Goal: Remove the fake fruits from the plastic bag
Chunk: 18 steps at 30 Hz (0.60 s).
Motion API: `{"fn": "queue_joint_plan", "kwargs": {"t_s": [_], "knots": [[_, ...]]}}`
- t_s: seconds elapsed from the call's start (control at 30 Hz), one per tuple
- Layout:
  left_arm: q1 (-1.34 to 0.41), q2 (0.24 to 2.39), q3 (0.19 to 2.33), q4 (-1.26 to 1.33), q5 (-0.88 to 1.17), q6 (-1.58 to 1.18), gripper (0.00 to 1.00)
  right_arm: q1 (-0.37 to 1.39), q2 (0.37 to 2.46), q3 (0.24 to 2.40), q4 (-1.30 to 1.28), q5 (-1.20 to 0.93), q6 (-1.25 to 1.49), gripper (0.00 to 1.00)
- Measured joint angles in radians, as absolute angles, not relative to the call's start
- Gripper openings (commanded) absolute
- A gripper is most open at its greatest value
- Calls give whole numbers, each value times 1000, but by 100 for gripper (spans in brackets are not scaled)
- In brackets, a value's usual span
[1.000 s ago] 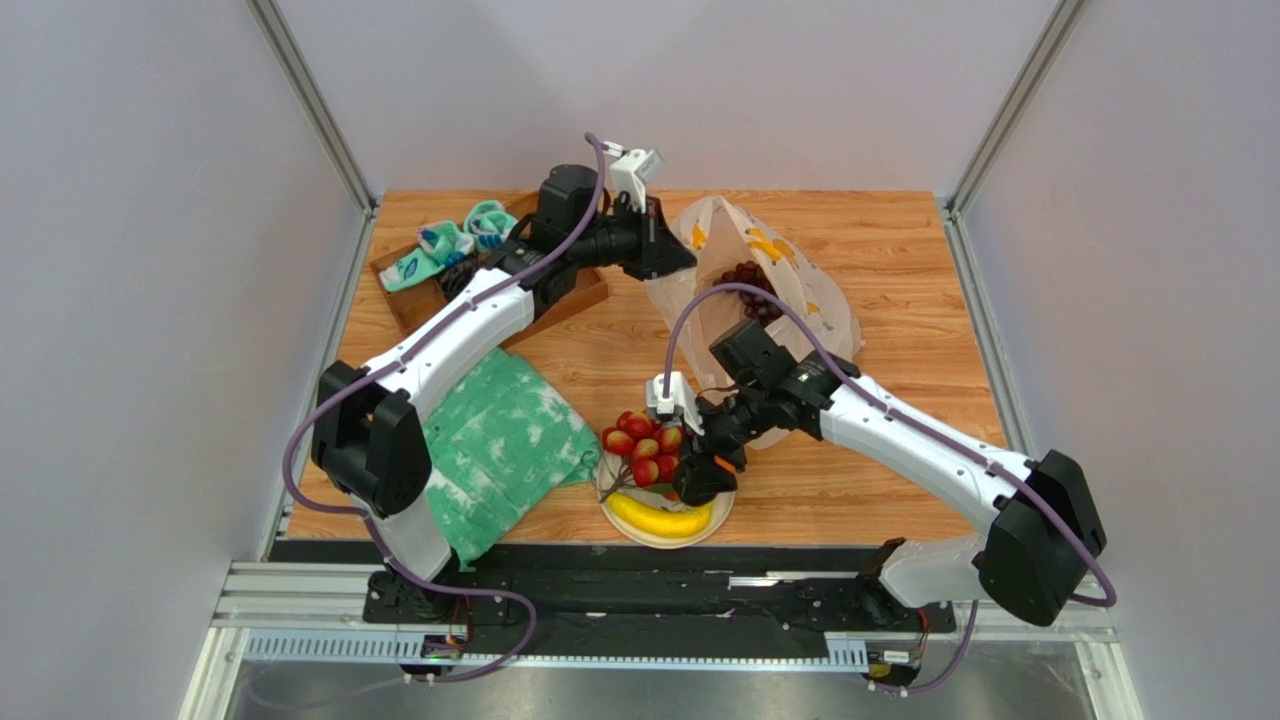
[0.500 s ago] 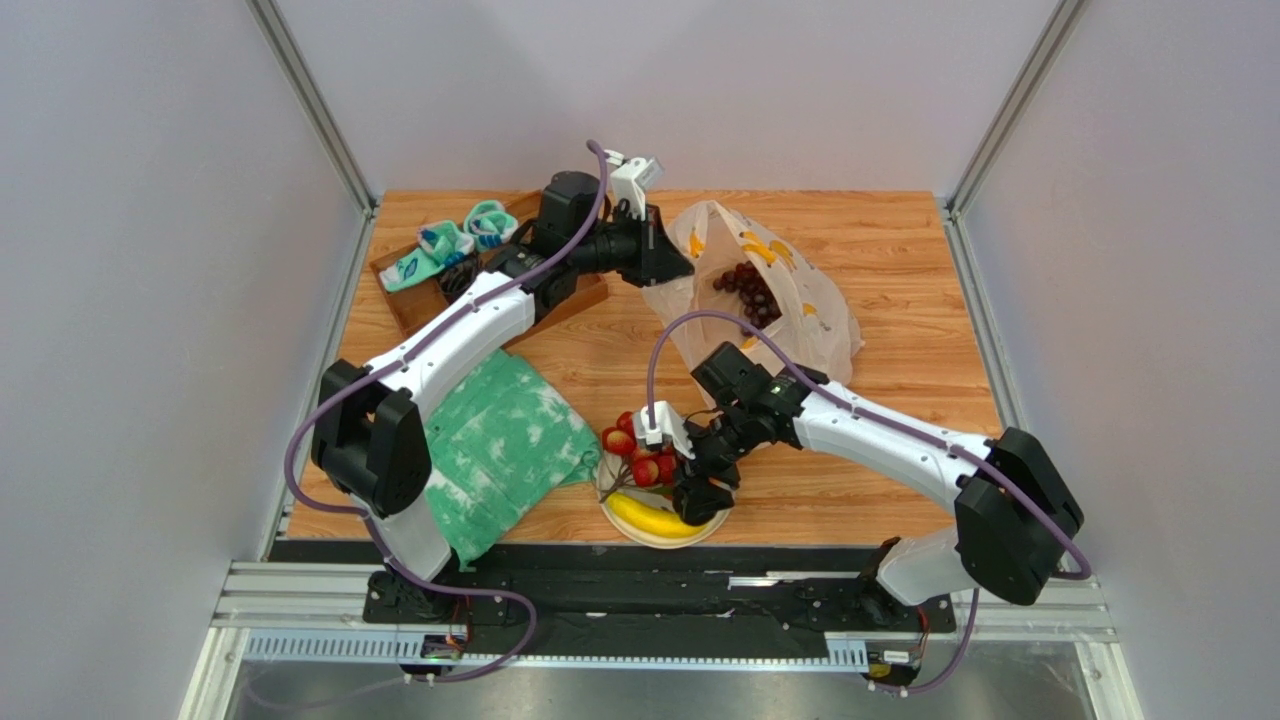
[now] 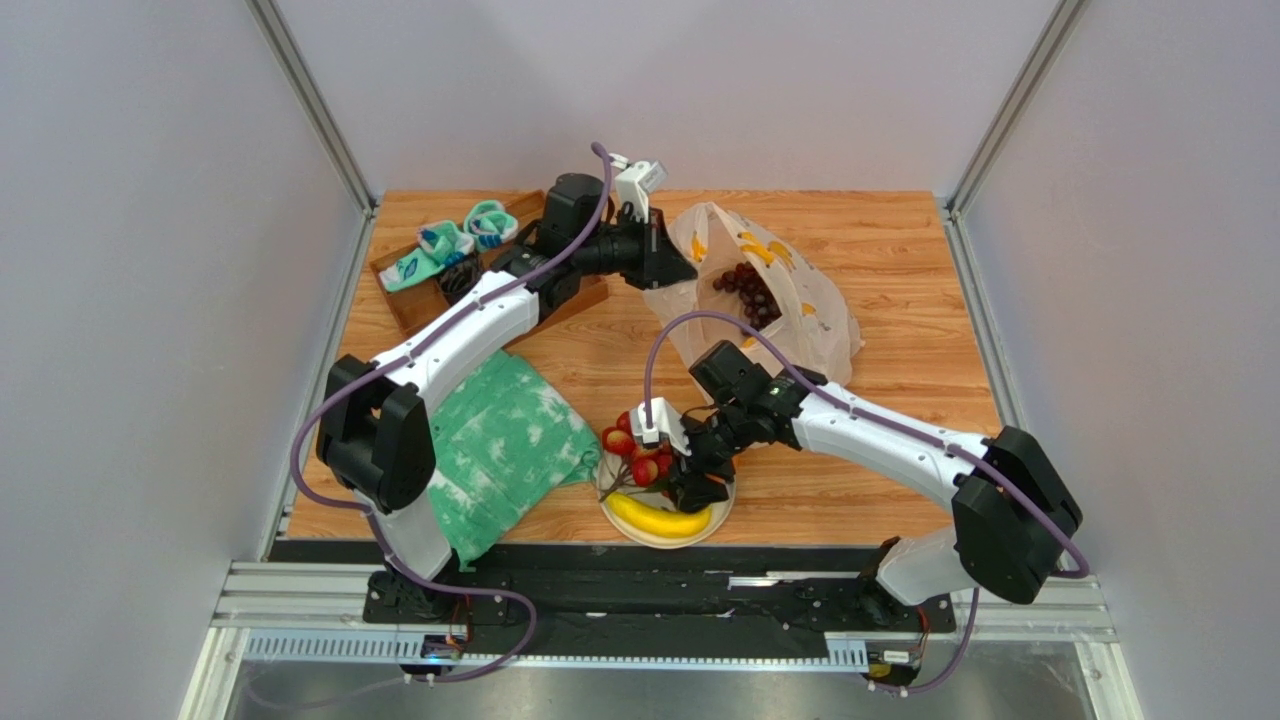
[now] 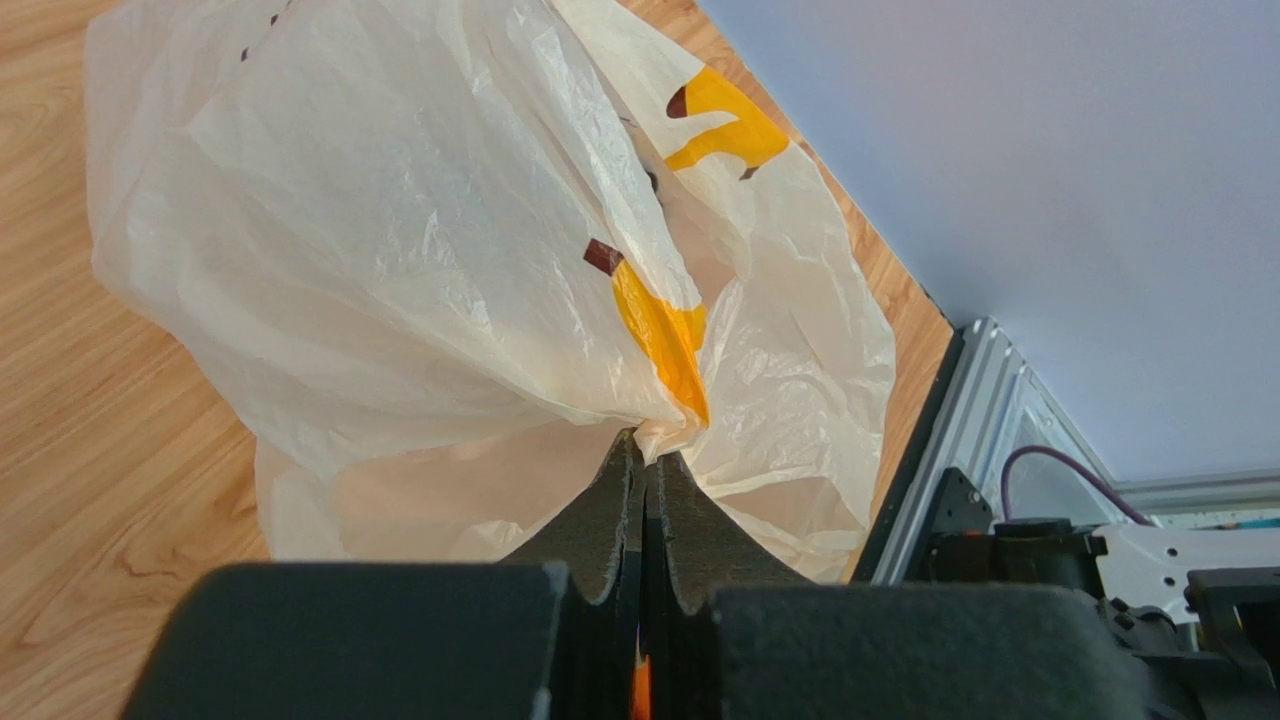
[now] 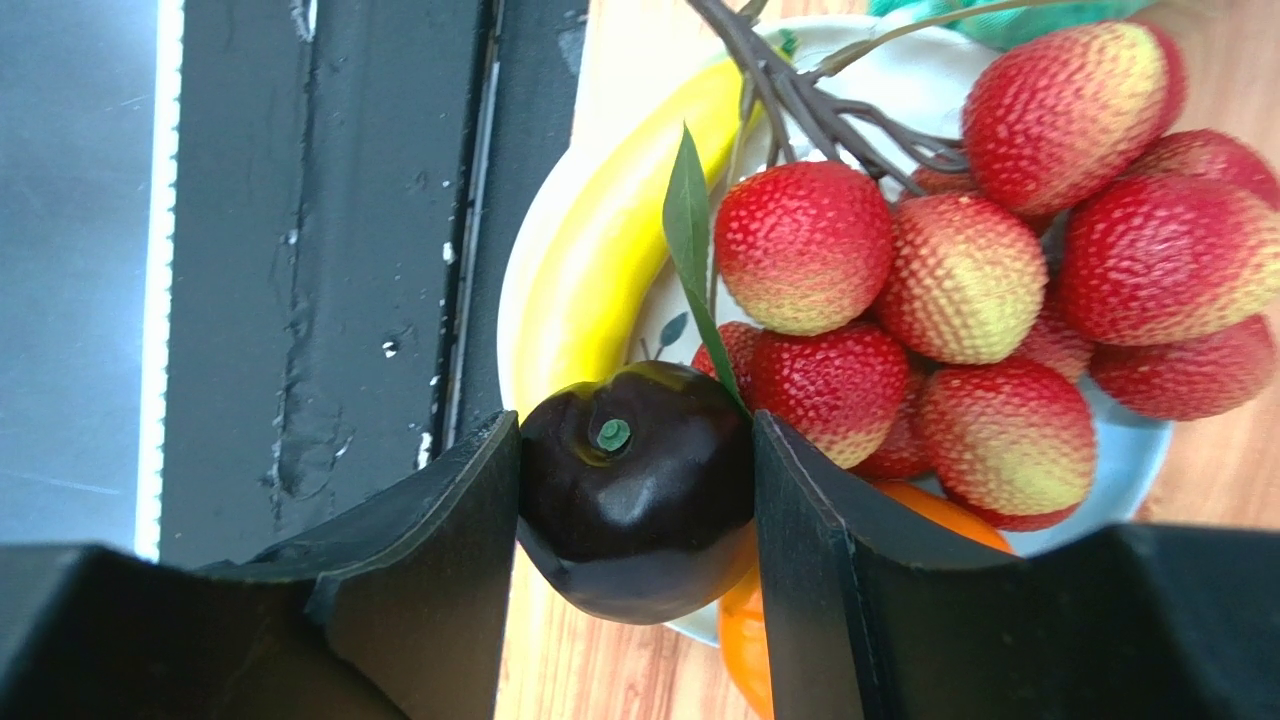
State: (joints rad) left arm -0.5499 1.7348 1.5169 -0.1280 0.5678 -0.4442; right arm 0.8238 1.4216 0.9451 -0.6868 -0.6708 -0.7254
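Observation:
The plastic bag (image 3: pixel 793 300) lies at the back centre-right, with the dark purple grape bunch (image 3: pixel 747 293) showing inside it. My left gripper (image 3: pixel 679 267) is shut on a fold of the bag (image 4: pixel 421 270), pinched between the fingertips (image 4: pixel 646 450). My right gripper (image 3: pixel 694 483) is shut on the dark round fruit (image 5: pixel 639 488) just over the white plate (image 5: pixel 1112 465). On the plate (image 3: pixel 718 522) lie the yellow banana (image 3: pixel 654 518), the red-yellow ball cluster (image 3: pixel 631 447) and an orange (image 5: pixel 744 638). The banana (image 5: pixel 601 240) and the cluster (image 5: pixel 977 270) lie beside the held fruit.
A green-white mottled cloth (image 3: pixel 504 443) lies left of the plate. A wooden board with teal items (image 3: pixel 451 248) sits at the back left, under the left arm. The black rail (image 3: pixel 661 578) runs along the table's near edge, close to the plate.
My right gripper has moved down over the plate with the dark fruit in it. The left gripper has stayed pinched on the bag.

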Motion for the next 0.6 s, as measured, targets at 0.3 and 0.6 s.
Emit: {"fn": "queue_joint_plan", "kwargs": {"t_s": [0.3,0.6], "knots": [[-550,1745,1517,-125,575,-447,0,824,1422,937,-673,-654,-723,100],[-550,1745,1517,-119,584,-448,0,824,1377,976,-722,-557,-710,100]]}}
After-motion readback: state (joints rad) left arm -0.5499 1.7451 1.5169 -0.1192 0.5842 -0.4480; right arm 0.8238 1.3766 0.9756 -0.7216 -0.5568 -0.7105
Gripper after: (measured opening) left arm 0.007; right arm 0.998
